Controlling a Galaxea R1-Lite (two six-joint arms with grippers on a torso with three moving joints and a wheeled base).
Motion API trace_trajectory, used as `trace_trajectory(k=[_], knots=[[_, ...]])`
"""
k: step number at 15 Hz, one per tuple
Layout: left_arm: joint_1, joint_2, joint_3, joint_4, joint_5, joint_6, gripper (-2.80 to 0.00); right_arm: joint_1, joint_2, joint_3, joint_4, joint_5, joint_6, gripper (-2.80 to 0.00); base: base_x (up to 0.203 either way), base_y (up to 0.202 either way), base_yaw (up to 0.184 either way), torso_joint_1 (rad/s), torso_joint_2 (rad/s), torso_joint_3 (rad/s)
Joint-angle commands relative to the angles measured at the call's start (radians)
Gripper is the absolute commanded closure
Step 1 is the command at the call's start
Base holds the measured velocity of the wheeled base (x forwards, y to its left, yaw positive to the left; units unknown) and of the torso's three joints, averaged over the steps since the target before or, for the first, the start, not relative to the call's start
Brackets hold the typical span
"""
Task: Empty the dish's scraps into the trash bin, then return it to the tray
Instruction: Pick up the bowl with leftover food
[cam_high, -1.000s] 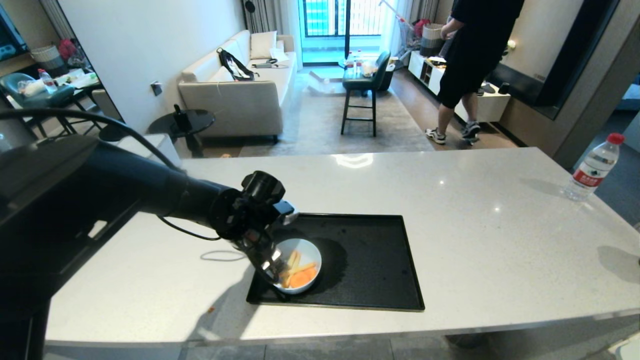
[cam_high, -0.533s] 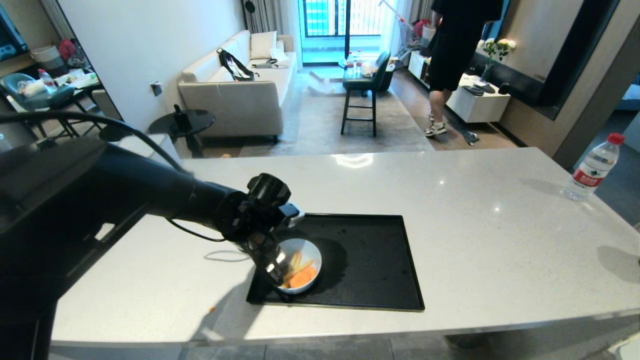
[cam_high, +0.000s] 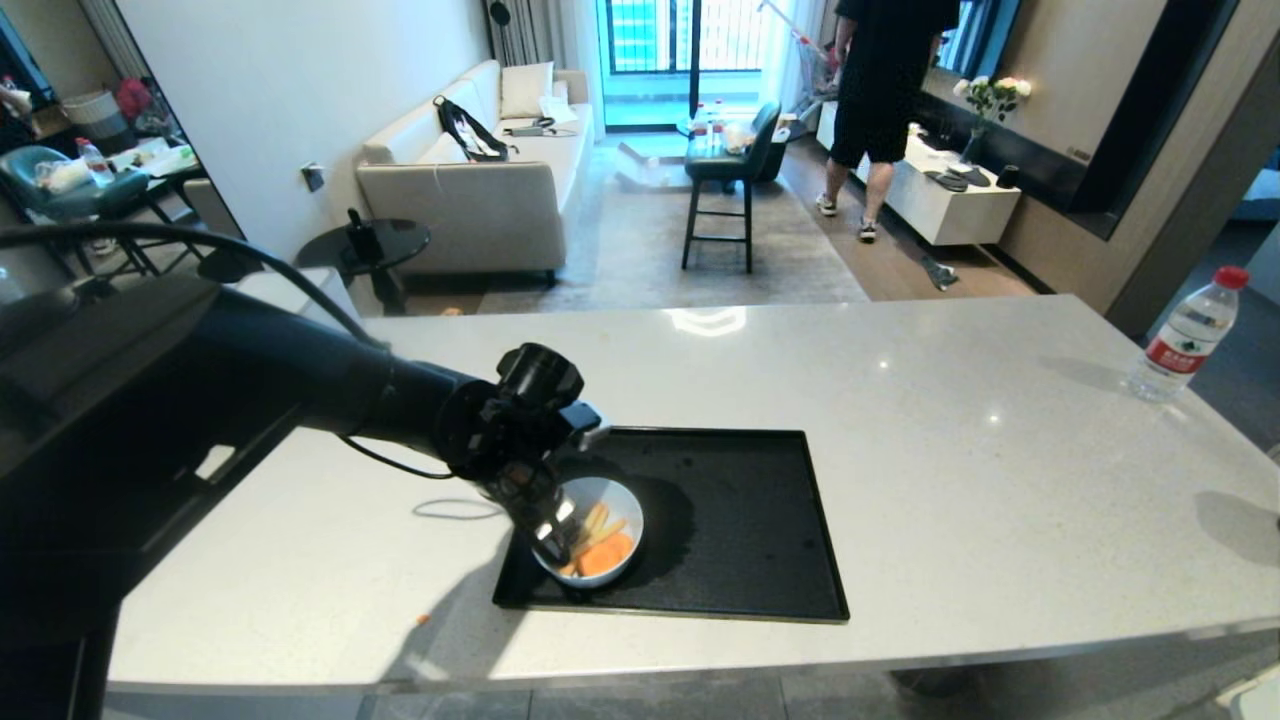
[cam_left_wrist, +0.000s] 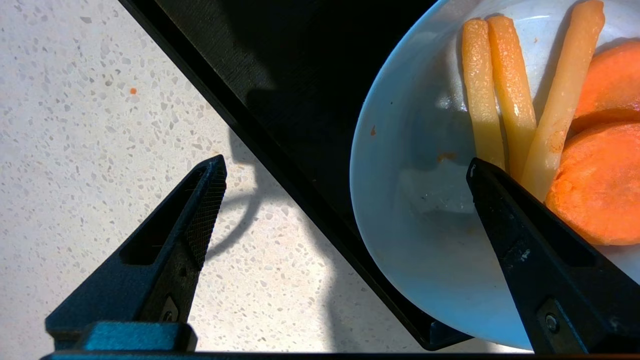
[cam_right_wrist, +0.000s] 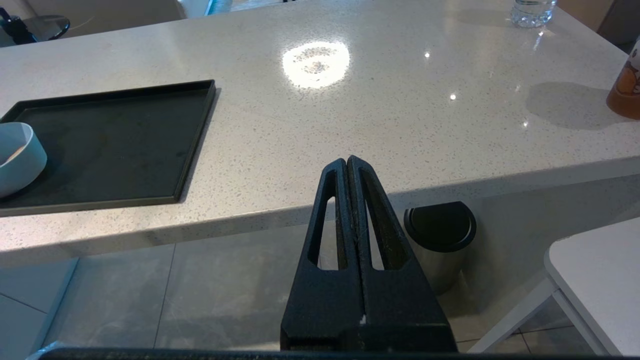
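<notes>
Pale-blue and round, the dish (cam_high: 600, 545) sits in the near-left corner of the black tray (cam_high: 740, 520), which lies flat on the speckled white tabletop (cam_high: 950, 430). You can see the scraps (cam_high: 598, 545) inside it: orange carrot slices and 3 pale yellow-orange sticks, all resting against the bowl's floor.

Your left tool (cam_high: 553, 535) hangs over the dish's left rim, pointing down, with its fingers spread wide. From the left wrist camera, 1 finger (cam_left_wrist: 540, 260) is over the inside of the dish (cam_left_wrist: 415, 200), close to the sticks among the scraps (cam_left_wrist: 550, 120), while the other finger (cam_left_wrist: 170, 270) is out over the bare tabletop (cam_left_wrist: 75, 150) beyond the tray's edge (cam_left_wrist: 280, 160). The dish's rim lies between the 2 fingers, and neither one is visibly pressing on it.

Your right tool (cam_right_wrist: 348, 165) is held well above the level of the tabletop's near edge, its 2 fingers pressed together and holding nothing. From its camera you see the tray (cam_right_wrist: 120, 145) with the dish (cam_right_wrist: 17, 155) at its end, and a brushed-steel bin with a black top (cam_right_wrist: 440, 235) on the floor under the tabletop.

A water bottle with a red cap (cam_high: 1190, 335) stands at the tabletop's far-right edge. A tiny orange crumb (cam_high: 423, 619) lies on the tabletop left of the tray. Beyond, a person in dark clothes (cam_high: 885, 90) stands in the living room near a white cabinet.
</notes>
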Motion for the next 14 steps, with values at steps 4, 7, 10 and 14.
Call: trace_trajectory(k=[4, 7, 10, 14], knots=[[-0.001, -0.002, 0.001, 0.001, 0.0, 0.002, -0.06, 0.0, 0.0, 0.0, 0.0, 0.0, 0.001, 0.0, 0.0, 0.0, 0.0, 0.0, 0.0, 0.0], [-0.003, 0.004, 0.001, 0.002, -0.001, -0.003, 0.0, 0.0, 0.0, 0.0, 0.0, 0.0, 0.001, 0.0, 0.0, 0.0, 0.0, 0.0, 0.0, 0.0], [-0.001, 0.004, 0.005, 0.003, -0.001, -0.014, 0.0, 0.0, 0.0, 0.0, 0.0, 0.0, 0.001, 0.0, 0.0, 0.0, 0.0, 0.0, 0.0, 0.0], [-0.004, 0.001, 0.006, 0.003, -0.003, -0.036, 0.0, 0.0, 0.0, 0.0, -0.001, 0.0, 0.001, 0.0, 0.0, 0.0, 0.0, 0.0, 0.0, 0.0]])
